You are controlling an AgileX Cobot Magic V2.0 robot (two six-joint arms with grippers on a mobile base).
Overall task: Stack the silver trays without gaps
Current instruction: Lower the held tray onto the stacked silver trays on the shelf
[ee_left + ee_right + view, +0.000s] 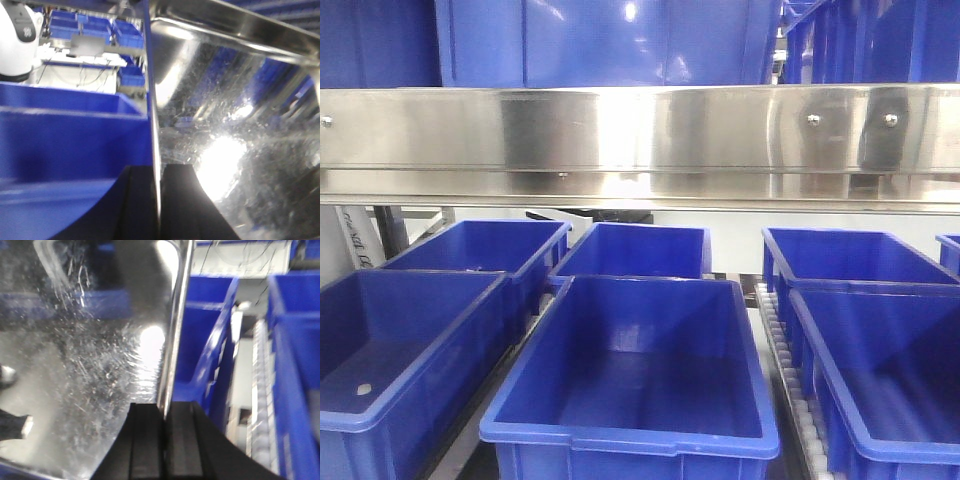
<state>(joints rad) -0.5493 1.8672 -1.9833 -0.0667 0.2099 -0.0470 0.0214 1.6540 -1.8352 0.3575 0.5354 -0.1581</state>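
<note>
Left gripper (159,172) pinches the thin rolled rim of a silver tray (240,125), one black finger on each side of the edge. The right gripper (164,410) clamps a tray rim (172,330) in the same way, jaws pressed onto the metal. Whether both hold one and the same tray cannot be told.

The steel is mirror-bright and finely scratched. It carries a hard white glare spot and smeared blue reflections. A rounded corner shows at the top of the right wrist view, and a flat rim band crosses the upper right of the left wrist view.

On the left, the held rim runs just beside the wall of a blue crate (65,135). On the right, the rim stands near another blue crate (207,345), with a roller track (260,405) past it. From the front, a riveted steel rail (640,140) spans the view above rows of open crates (640,370).
</note>
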